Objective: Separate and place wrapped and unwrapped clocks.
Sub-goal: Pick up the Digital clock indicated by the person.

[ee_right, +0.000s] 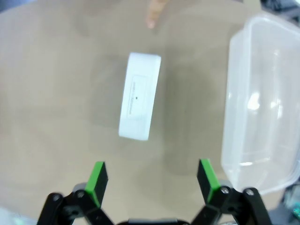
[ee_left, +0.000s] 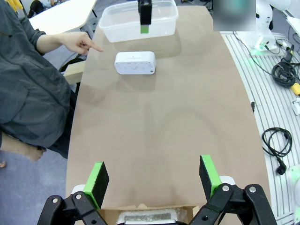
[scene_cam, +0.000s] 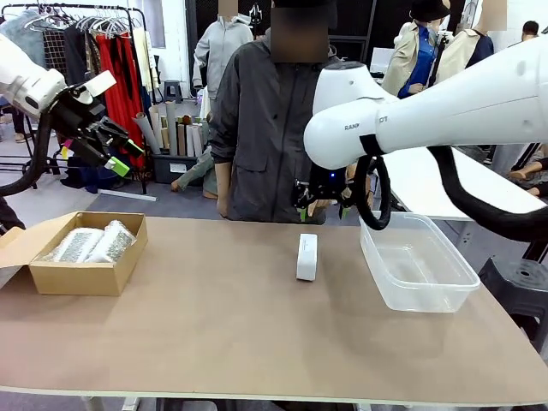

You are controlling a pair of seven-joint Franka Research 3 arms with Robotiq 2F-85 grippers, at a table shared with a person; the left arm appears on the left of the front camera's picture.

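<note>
The brown table carries everything, with a person standing at its far side. The white right arm reaches across, and the right jaws hang spread and empty well above the table, short of the unwrapped clock. This smooth white block lies flat on the bare table. In the right wrist view it is ahead of those jaws, in line with the gap between them. The clear plastic tub sits just beside those jaws and holds nothing. The left jaws, also spread and empty, are raised well above the open cardboard box. Two wrapped clocks lie side by side in that box, below those jaws. The person's hand points a finger at the unwrapped clock, far ahead of the left jaws.
</note>
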